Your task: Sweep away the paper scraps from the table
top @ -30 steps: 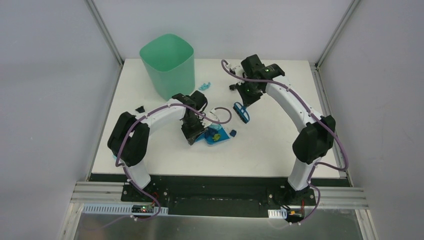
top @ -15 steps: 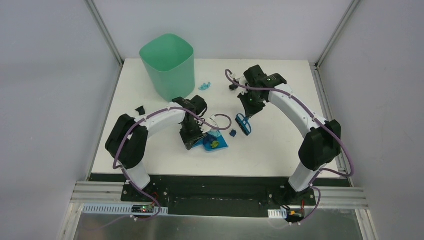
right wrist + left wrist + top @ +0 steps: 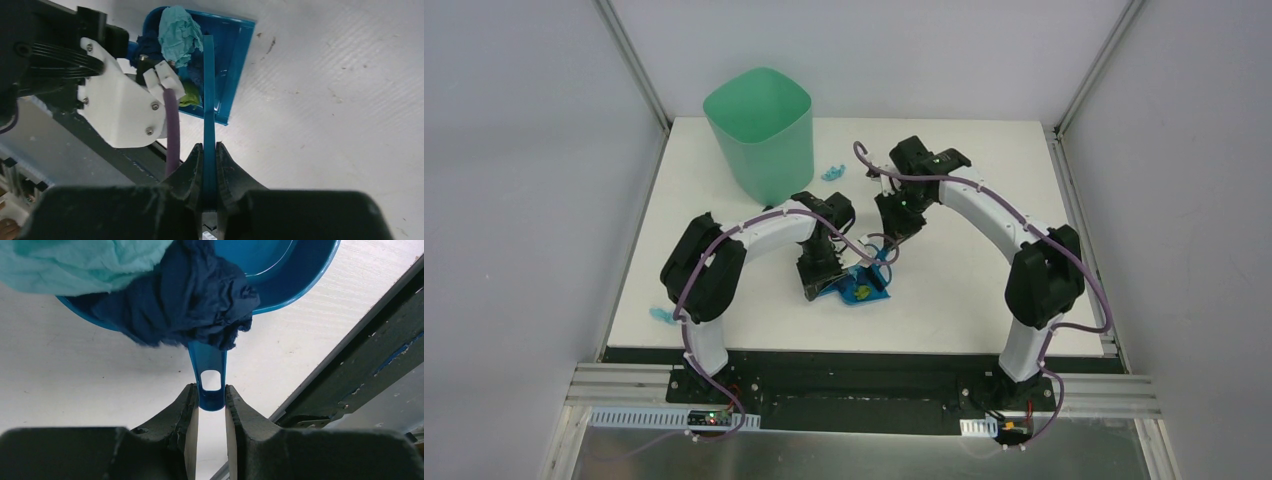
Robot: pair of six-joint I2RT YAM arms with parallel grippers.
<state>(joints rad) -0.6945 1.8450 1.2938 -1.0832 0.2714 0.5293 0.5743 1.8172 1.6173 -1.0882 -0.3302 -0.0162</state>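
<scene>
My left gripper (image 3: 211, 400) is shut on the handle of the blue dustpan (image 3: 287, 267), which lies flat on the table (image 3: 984, 300). In the pan lie paper scraps: a dark blue wad (image 3: 195, 295), a light blue one (image 3: 177, 30) and an olive green one (image 3: 190, 96). My right gripper (image 3: 209, 155) is shut on the thin blue handle of the brush (image 3: 208, 90), whose far end reaches over the dustpan (image 3: 232, 55) mouth. From above, both grippers meet at the dustpan (image 3: 864, 288) in mid table. Loose light blue scraps (image 3: 832, 172) lie by the bin, another (image 3: 662, 316) at the front left.
A mint-green bin (image 3: 759, 135) stands upright at the back left of the table. The left arm (image 3: 754, 235) and right arm (image 3: 994, 215) arch over the middle. The black front edge (image 3: 854, 360) runs clear of the dustpan.
The right arm has swung the brush left and forward to the dustpan mouth, and the dark blue scrap beside the pan is gone from the table. The left arm shifted, uncovering a front-left scrap.
</scene>
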